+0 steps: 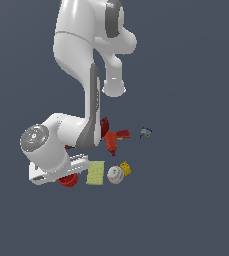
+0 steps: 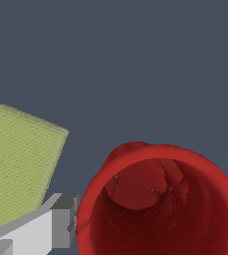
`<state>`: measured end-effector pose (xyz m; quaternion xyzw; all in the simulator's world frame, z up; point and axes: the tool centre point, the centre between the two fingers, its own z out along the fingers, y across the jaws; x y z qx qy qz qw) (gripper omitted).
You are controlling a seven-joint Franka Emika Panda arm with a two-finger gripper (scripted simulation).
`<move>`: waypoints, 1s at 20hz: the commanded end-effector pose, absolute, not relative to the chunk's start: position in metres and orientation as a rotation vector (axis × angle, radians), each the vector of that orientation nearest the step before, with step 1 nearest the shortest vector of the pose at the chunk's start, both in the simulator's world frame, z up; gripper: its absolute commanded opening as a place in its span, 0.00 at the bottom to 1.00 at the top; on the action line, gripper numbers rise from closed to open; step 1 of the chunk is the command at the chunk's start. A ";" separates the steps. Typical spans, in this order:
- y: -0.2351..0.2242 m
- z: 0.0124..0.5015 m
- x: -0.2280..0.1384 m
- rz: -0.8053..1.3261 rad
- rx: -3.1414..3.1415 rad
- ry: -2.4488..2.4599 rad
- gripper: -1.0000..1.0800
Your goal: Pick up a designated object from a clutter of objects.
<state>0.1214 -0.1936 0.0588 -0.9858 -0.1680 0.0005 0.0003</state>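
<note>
The arm is folded low over the dark grey bench (image 1: 186,210), its white wrist block hanging directly above the small round plain red cup (image 1: 67,180), of which only a sliver shows under the hand in the exterior view. The wrist view looks straight down into the cup (image 2: 158,209): the open mouth fills the lower part of the picture, the narrower base visible deep inside. One grey finger (image 2: 63,221) of the tool (image 2: 150,234) stands just outside the cup's wall; the opposite finger barely shows at the frame edge, so the jaws appear spread wide and straddling the cup. Whether they press on it I cannot tell. That centred, straddling pose suits a pinch across the rim. The flat yellow-green rectangular sponge (image 1: 95,172) lies just beside the cup, close enough that the near finger has little room. A white baseball (image 1: 115,175) and a small yellow block (image 1: 125,168) sit beyond the sponge, a red power drill (image 1: 113,137) behind, and a small bluish clamp (image 1: 145,132) well apart.
</note>
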 end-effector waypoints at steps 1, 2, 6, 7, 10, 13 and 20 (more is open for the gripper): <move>-0.194 0.049 0.121 0.000 -3.097 -0.528 0.96; -0.194 0.048 0.122 0.000 -3.097 -0.529 0.96; -0.194 0.047 0.123 0.000 -3.097 -0.529 0.96; -0.194 0.047 0.123 0.000 -3.097 -0.529 0.00; -0.194 0.047 0.123 0.000 -3.097 -0.529 0.00; -0.194 0.047 0.123 0.000 -3.097 -0.529 0.00; -0.193 0.048 0.122 0.001 -3.097 -0.529 0.00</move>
